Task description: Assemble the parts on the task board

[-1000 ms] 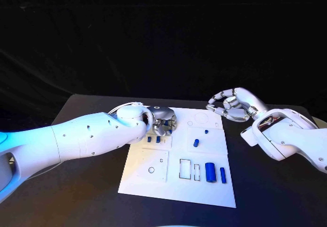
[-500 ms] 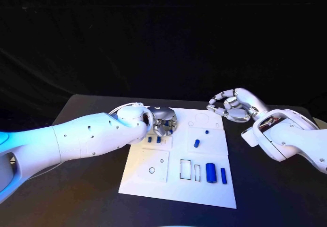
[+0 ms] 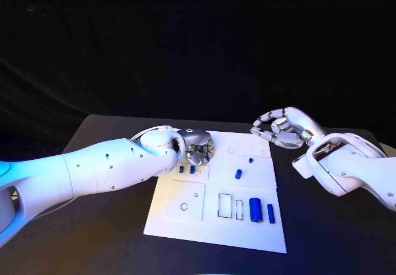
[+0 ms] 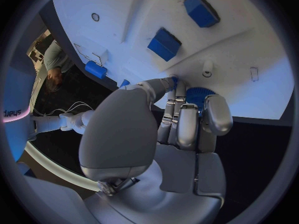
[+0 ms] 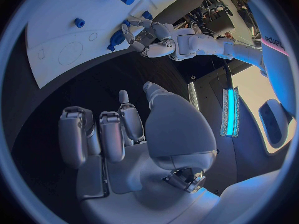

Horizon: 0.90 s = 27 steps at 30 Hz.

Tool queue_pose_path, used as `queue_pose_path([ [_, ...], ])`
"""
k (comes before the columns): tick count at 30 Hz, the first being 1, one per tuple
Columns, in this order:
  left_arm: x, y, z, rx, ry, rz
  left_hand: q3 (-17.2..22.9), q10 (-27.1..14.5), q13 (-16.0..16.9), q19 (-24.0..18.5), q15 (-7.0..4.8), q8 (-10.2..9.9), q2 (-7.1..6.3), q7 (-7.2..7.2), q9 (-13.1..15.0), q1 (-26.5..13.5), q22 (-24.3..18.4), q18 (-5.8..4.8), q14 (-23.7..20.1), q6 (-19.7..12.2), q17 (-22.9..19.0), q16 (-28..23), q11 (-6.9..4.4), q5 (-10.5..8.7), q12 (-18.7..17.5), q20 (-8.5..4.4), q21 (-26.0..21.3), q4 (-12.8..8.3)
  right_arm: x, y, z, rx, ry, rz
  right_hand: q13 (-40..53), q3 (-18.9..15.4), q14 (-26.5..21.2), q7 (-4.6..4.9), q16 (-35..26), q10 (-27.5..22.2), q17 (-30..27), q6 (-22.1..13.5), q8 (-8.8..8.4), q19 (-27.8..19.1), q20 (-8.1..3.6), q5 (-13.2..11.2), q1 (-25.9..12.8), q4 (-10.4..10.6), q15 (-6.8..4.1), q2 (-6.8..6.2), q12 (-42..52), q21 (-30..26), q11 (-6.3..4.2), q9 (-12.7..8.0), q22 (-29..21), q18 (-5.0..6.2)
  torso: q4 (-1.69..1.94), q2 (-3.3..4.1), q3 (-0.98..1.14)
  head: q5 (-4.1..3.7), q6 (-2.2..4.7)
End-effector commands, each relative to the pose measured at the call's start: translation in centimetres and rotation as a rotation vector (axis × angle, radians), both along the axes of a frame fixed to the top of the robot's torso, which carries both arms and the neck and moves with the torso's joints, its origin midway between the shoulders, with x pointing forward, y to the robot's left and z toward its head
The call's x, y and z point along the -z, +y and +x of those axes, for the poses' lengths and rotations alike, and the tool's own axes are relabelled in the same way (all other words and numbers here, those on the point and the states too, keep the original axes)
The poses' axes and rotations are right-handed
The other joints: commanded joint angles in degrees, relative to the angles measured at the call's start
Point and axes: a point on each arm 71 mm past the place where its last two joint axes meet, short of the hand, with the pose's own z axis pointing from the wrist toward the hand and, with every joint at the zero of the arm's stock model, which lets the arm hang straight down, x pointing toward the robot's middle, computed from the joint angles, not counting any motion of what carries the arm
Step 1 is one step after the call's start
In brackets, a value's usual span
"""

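At the far left corner of the task board [image 3: 216,223], your left hand [image 3: 195,148] has its fingers closed round a ribbed blue part [image 4: 198,95] — just beside the two small blue blocks [image 3: 186,169] standing in their square. Keep that grasp firm and lower the part squarely, since the fingers hide its seat from above. Your right hand [image 3: 282,128] hangs off the board's far right edge, fingers curled on nothing — leave it clear.

No text, label, number or sign could be read with certainty; only cut-off, illegible letters showed on the robot's white arm casings
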Motion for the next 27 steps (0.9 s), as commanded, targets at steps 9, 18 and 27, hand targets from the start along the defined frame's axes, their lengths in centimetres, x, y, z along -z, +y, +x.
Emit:
queue_pose_path([
  [9,-1.8,0.7,-0.6,-0.008,-0.032,-0.107,0.0,0.4,-0.1,0.3,-0.27,0.0,-0.20,-0.12,-0.1,-0.9,-0.1,-0.25,0.2,0.4,0.1,0.4,0.13,0.26,-0.6,-0.16,0.1,-0.2,0.0,0.0,-0.1,-0.009,-0.010,0.001,2.5,-0.4,3.9,-0.16,-0.3,0.1,7.3,-0.4,0.33,0.2,-0.47,0.3,0.5,0.0,-0.49,0.11,0.2,-0.1,-0.15,0.1,9.7,0.58,0.07,-0.02,0.00,-0.21,0.19],
  [18,-3.1,3.1,-1.3,-0.044,-0.010,-0.123,0.0,0.7,-0.2,0.4,-0.29,-0.2,-0.32,-0.15,-0.1,-0.9,0.1,-0.29,0.1,0.5,-0.3,0.3,0.09,0.27,-0.8,-0.18,0.2,-0.4,0.0,-0.1,-0.1,-0.005,-0.010,0.001,2.5,-0.4,3.9,-0.16,-0.3,0.1,7.3,-0.4,0.33,0.2,-0.47,0.3,0.5,0.0,-0.49,0.11,0.2,-0.1,-0.15,0.1,9.7,0.58,0.22,-0.17,0.10,-0.07,0.17],
  [27,-2.7,5.2,-1.1,-0.088,0.032,-0.095,0.0,0.8,-0.2,0.4,-0.31,-0.2,-0.37,-0.17,-0.1,-1.0,0.1,-0.30,0.1,0.7,-0.3,0.3,0.06,0.23,-0.9,-0.18,0.2,-0.4,-0.1,-0.2,-0.1,-0.004,-0.010,0.001,2.5,-0.4,3.9,-0.16,-0.3,0.1,7.3,-0.4,0.33,0.2,-0.47,0.3,0.5,0.0,-0.49,0.11,0.2,-0.1,-0.15,0.1,9.7,0.58,0.15,-0.06,-0.06,0.25,0.27],
])
